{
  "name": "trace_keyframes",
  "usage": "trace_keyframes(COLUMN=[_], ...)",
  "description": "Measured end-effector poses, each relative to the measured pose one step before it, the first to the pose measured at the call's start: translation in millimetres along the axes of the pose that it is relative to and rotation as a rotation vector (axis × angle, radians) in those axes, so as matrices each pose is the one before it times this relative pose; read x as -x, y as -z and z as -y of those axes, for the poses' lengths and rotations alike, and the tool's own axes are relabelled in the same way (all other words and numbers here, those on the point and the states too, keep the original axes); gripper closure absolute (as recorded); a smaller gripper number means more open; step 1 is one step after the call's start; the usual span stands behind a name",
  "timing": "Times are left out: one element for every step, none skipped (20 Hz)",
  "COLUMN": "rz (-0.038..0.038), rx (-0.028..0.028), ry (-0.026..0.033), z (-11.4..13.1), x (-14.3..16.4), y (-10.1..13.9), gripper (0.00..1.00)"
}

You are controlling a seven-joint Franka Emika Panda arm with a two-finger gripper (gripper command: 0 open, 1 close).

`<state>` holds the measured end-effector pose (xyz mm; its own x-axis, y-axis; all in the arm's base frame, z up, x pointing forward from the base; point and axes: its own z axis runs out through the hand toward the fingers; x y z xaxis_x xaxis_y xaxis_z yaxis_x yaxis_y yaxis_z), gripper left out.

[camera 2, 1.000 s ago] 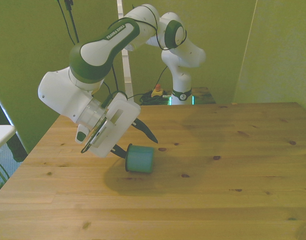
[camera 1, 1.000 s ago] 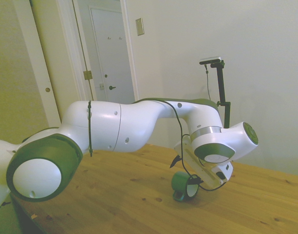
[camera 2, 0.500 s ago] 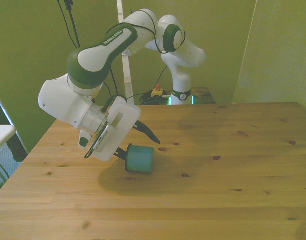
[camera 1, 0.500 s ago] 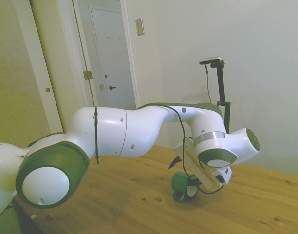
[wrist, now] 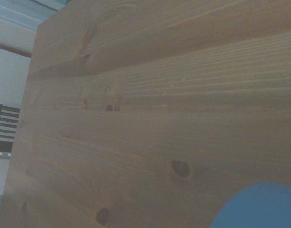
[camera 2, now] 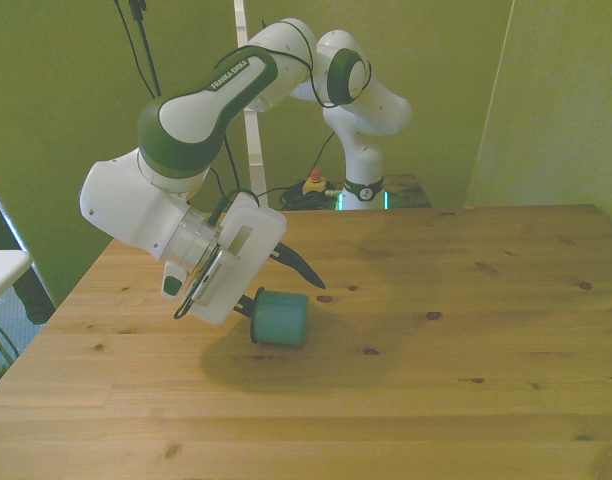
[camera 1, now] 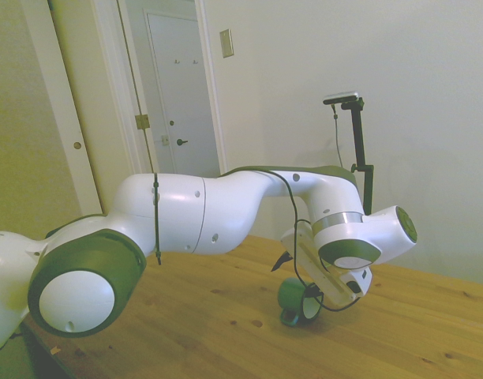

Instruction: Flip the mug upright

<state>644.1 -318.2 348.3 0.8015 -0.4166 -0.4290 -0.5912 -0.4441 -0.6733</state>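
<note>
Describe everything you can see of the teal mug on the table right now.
The mug is small and teal, smooth and glossy like enamel. It lies on its side on the wooden table, its closed base toward the front view's right and its mouth toward the gripper. In the side view a pale interior shows at the mouth. The dark fingers are spread at the mouth end; whether they touch it cannot be told. The wrist view catches only a blurred teal edge. A handle is visible at its underside in the side view.

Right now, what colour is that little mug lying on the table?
Teal blue-green; the mug shows best in the front view.
</note>
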Motion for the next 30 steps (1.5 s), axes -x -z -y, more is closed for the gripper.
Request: trace_keyframes(rz=[0.00112,0.00102,0.00039,-0.00062,-0.00063,0.00039,0.00068,0.00049,0.00198,0.00287,0.00405,0.00229,0.00016,0.00097,0.00139,0.00115,0.00051,-0.00102,-0.00164,-0.00027,0.00013,-0.00008,-0.00113,-0.00229,-0.00612,-0.01556,-0.01687,-0.02476,-0.02754,-0.02597], rx=[0.00022,0.00024,0.00036,0.00042,0.00065,0.00077,0.00065,0.0008,0.00093,0.00078,0.00063,0.00099,0.00097,0.00085,0.00104,0.00103,0.00055,0.00047,0.00062,0.00091,0.00198,0.00242,0.00436,0.00556,0.00909,0.01272,0.01314,0.01989,0.02208,0.02233], ry=[-0.00068,-0.00095,-0.00114,-0.00162,-0.00197,-0.00214,-0.00312,-0.00101,-0.00074,-0.0002,-0.00055,-0.00066,-0.00044,0.00009,0.00056,0.00013,0.00082,0.00082,0.00062,-0.0001,-0.00097,-0.00162,-0.00197,-0.00153,-0.00039,0.00187,0.00594,0.00556,0.004,0.00516], z=[-0.35,-0.34,-0.05,0.17,0.35,0.28,-0.15,0.06,0.06,-0.13,0.31,1.13,0.76,0.54,0.52,0.14,0.37,0.69,0.72,0.13,0.0,0.33,1.06,1.66,2.86,4.74,6.3,7.52,9.19,9.15], x=[-0.53,-0.56,-0.55,-0.58,-0.79,-0.94,-1.23,-1.41,-0.99,-0.85,-0.31,-0.1,-0.6,-0.56,-0.35,-0.45,-0.35,-0.06,-0.05,-0.02,-0.05,0.01,0.05,0.05,0.16,0.07,0.78,1.07,2.79,3.49], y=[-0.85,-0.82,-0.55,-0.07,0.16,-0.07,-0.49,-0.58,-0.59,-0.69,-0.45,0.26,0.26,0.15,0.41,0.15,0.31,0.64,0.62,0.03,-0.25,-0.31,-0.42,-0.68,-0.88,-0.42,-0.4,-0.44,-0.48,-1.03], gripper=[1.0,1.0,1.0,1.0,1.0,1.0,1.0,1.0,1.0,1.0,1.0,1.0,1.0,1.0,1.0,1.0,1.0,1.0,1.0,1.0,1.0,1.0,1.0,1.0,1.0,1.0,1.0,1.0,1.0,1.0])
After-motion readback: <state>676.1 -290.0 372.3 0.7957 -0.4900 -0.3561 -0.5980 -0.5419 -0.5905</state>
